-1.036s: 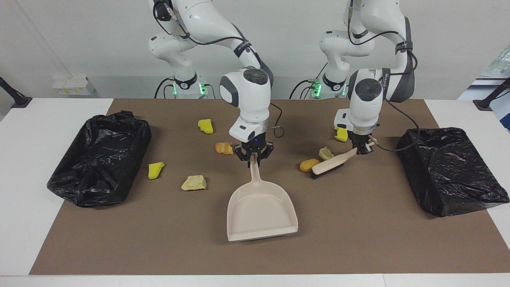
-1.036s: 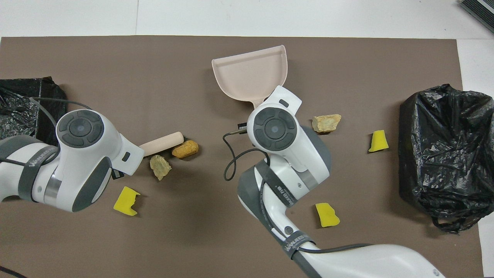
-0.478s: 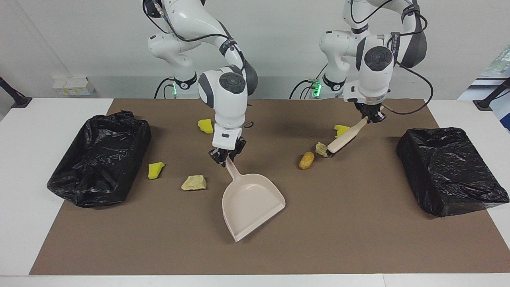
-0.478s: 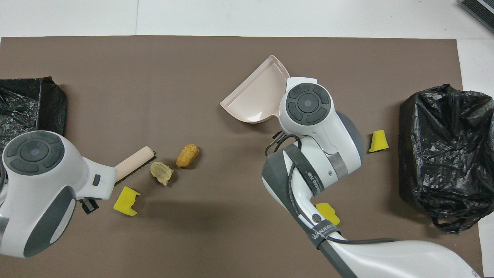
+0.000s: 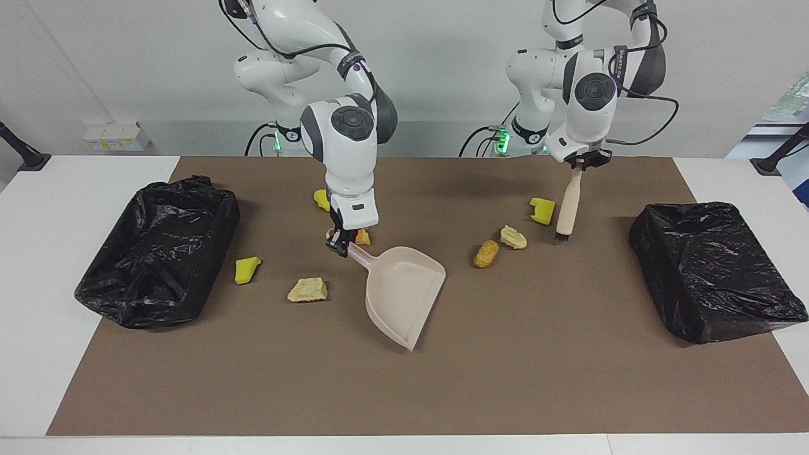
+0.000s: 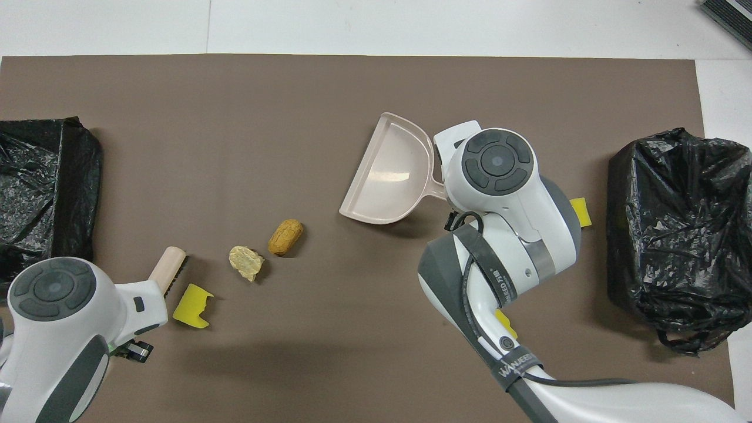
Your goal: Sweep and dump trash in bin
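My right gripper (image 5: pixel 341 243) is shut on the handle of the beige dustpan (image 5: pixel 404 294), which is held roughly level with its mouth toward the left arm's end (image 6: pixel 390 170). My left gripper (image 5: pixel 581 163) is shut on the beige brush (image 5: pixel 565 205), which is held roughly level, bristles down (image 6: pixel 168 267). Beside the brush lie a yellow piece (image 5: pixel 542 210), a tan lump (image 5: pixel 513 237) and an orange-brown lump (image 5: pixel 485 253). At the right arm's end lie a yellow piece (image 5: pixel 247 269), a tan lump (image 5: pixel 308 289), a half-hidden yellow piece (image 5: pixel 322 199) and an orange lump (image 5: pixel 362 237).
A black-lined bin (image 5: pixel 158 249) stands at the right arm's end of the brown mat and another (image 5: pixel 714 272) at the left arm's end. The white table (image 5: pixel 38 253) shows around the mat.
My right gripper has turned the dustpan, its mouth swinging toward the left arm's end. My left gripper has lifted the brush and drawn it toward the robots; it now points away from the robots.
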